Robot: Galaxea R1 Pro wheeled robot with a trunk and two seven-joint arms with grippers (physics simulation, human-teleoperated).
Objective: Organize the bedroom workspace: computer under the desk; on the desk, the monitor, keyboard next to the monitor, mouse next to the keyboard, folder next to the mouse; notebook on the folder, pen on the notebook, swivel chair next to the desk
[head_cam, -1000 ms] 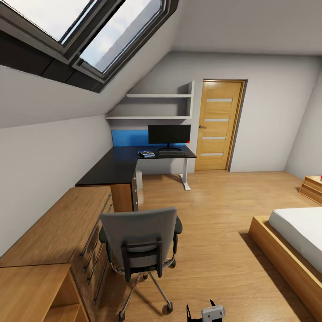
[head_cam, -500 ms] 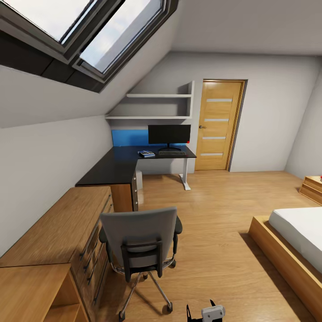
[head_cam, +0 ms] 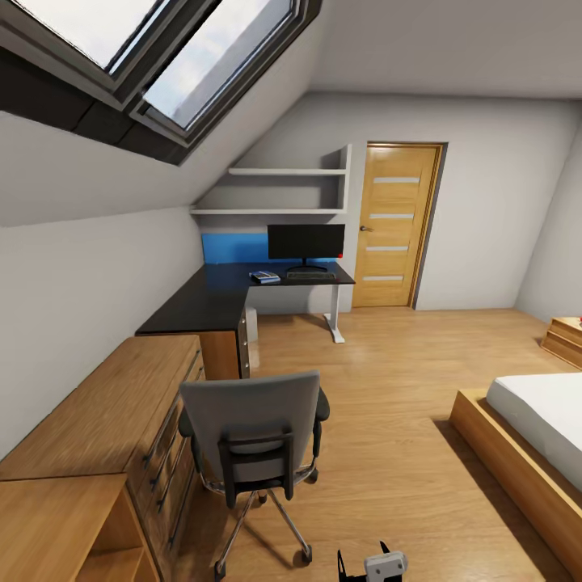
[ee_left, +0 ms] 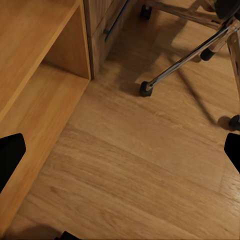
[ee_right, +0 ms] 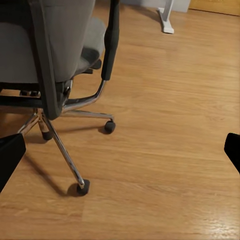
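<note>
The swivel chair (head_cam: 249, 428) stands close in front of me with its grey back toward me, beside the wooden cabinets; its backrest hides the seat, so the folder is hidden. Its chrome legs and casters (ee_left: 146, 89) show in both wrist views (ee_right: 82, 187). Far off, the black-topped desk (head_cam: 210, 303) carries the monitor (head_cam: 305, 242) with the keyboard (head_cam: 310, 276) in front of it. A small blue-and-white flat thing (head_cam: 264, 277) lies left of the keyboard. Mouse, notebook and pen are too small to make out. My left gripper (ee_left: 121, 152) and right gripper (ee_right: 121, 152) hang open over the floor.
Light wooden cabinets (head_cam: 97, 428) line the left wall under the sloped ceiling. A bed (head_cam: 533, 436) on a wooden frame fills the right side. A pale box (head_cam: 252, 326) stands under the desk by the drawer unit. A wooden door (head_cam: 394, 226) is beyond the desk.
The whole head view has shifted very slightly, so the camera moved a little. Chair, desk and the things on it have stayed put.
</note>
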